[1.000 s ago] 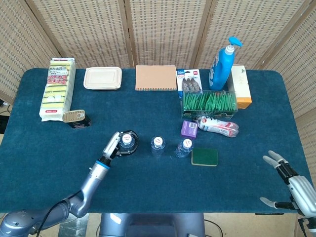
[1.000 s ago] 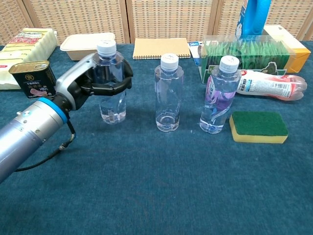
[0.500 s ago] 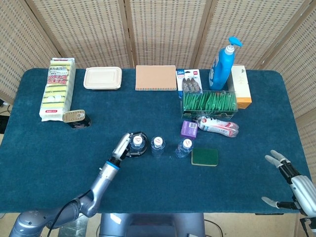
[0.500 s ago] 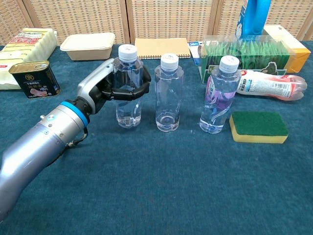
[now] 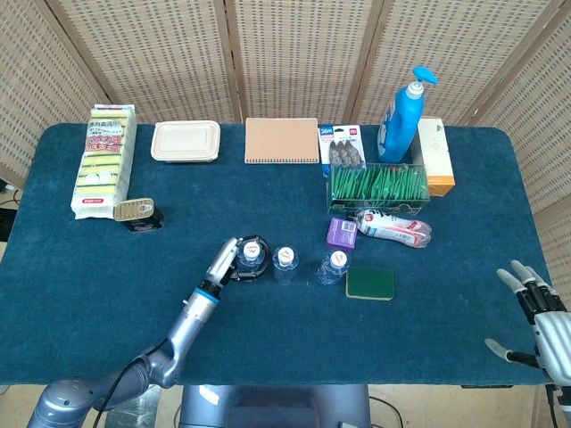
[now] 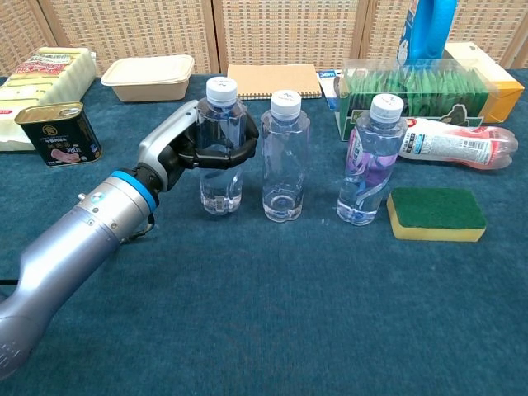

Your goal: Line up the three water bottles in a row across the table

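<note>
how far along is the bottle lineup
Nearly done. The middle bottle and right bottle stand in line. The left hand grips the left bottle, upright beside the middle one. Left: letting go, perhaps evening the gaps. The right hand is off to the side, empty.

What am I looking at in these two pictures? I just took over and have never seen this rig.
It is a two-armed robot with a gripper on the left arm and a fingered hand on the right, at a blue table. One picture looks down from its head, the other looks forward from its chest. Its left hand grips the left water bottle, standing close beside the middle bottle; the right bottle stands further off. Its right hand hangs open at the table's edge, holding nothing. Also lying about: a green sponge, a tin can, a notebook and a blue pump bottle.
</note>
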You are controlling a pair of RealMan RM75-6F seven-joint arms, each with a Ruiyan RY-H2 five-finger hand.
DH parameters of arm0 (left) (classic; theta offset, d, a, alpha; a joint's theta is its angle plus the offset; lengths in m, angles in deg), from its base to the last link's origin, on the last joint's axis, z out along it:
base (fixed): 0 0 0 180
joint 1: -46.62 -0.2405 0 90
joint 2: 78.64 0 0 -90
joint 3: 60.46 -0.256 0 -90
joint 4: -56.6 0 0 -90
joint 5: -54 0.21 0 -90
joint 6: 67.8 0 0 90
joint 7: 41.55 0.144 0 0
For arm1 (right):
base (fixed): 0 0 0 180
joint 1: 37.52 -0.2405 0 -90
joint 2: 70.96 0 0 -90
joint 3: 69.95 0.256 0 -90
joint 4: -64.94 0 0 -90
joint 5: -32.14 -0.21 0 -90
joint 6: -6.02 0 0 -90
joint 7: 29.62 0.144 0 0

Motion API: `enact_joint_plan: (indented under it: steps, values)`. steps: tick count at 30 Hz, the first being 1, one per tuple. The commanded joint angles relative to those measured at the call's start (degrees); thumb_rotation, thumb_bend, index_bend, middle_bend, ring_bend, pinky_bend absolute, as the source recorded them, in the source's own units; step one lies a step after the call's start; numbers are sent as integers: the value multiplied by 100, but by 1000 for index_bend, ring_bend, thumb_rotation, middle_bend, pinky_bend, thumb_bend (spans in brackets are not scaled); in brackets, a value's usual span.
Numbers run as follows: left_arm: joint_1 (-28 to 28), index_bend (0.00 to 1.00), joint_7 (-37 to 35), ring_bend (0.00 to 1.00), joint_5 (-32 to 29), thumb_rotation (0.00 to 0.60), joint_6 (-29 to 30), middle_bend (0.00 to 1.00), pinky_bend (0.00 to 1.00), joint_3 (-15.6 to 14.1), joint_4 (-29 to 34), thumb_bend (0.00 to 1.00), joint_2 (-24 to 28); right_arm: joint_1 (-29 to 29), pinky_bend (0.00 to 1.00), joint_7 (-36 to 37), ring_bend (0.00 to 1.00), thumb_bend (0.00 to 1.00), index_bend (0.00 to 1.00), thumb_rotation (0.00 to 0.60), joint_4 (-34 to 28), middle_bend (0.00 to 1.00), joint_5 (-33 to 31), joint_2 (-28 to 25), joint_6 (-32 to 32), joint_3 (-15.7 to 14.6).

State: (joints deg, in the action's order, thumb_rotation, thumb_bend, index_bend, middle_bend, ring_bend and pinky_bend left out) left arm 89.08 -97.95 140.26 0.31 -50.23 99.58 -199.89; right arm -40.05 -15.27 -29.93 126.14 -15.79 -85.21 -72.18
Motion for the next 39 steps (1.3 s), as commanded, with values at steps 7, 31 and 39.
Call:
enact_joint_plan:
  steps: [7,31,39]
  values:
    - [107,527,-120,347,6,600,-90,554,491,-34,-374,375,-196,41,110,52,0,0,106,600,-92,20,-16,-7,58,52]
    - [46,0,-368,0,85,600,119,0,217,-206,-946,312,-374,78,110,154,0,0,106,600,-84,20,58,-74,123,67]
    - [-78,0,-419,0,107,600,284,0,160,-269,-950,212,-306,78,110,156,0,0,106,600,-106,20,78,-95,143,72]
